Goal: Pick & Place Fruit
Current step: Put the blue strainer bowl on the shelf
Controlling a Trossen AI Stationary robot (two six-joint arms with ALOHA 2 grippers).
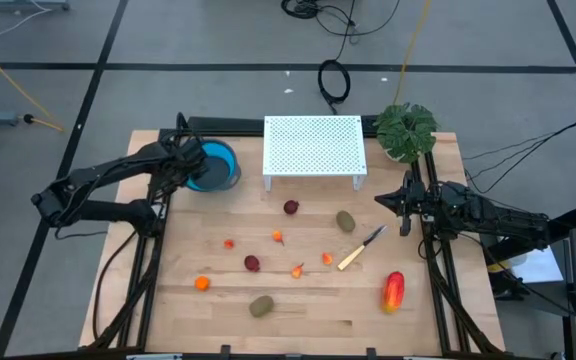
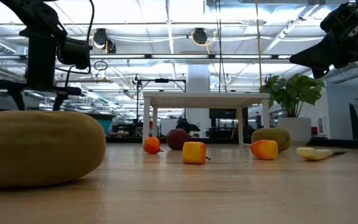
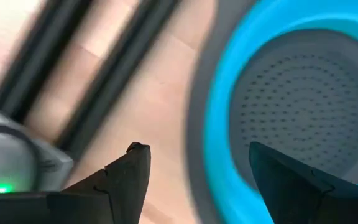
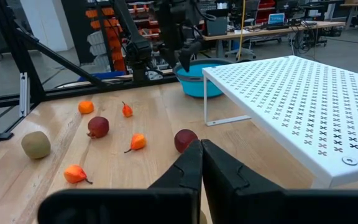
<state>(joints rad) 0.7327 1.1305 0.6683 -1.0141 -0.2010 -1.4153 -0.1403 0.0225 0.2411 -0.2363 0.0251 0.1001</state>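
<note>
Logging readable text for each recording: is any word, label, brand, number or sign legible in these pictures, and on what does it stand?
No text can be read in any view.
White perforated metal shelf: only a punched pattern of small crosses, no lettering.
Blue round plastic colander bowl: plain, no label.
Yellow-handled knife: no marking visible.
Room behind the table in the low and right wrist views: bins and screens are too small to read.

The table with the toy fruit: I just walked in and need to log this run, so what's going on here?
The left gripper hangs open over the blue bowl at the table's far left corner, holding nothing. The right gripper waits shut near the plant. Most fruit lies on the wood: two dark red balls, two brownish-green ovals, several small orange bits and the long red-orange piece, beside a yellow-handled knife.
</note>
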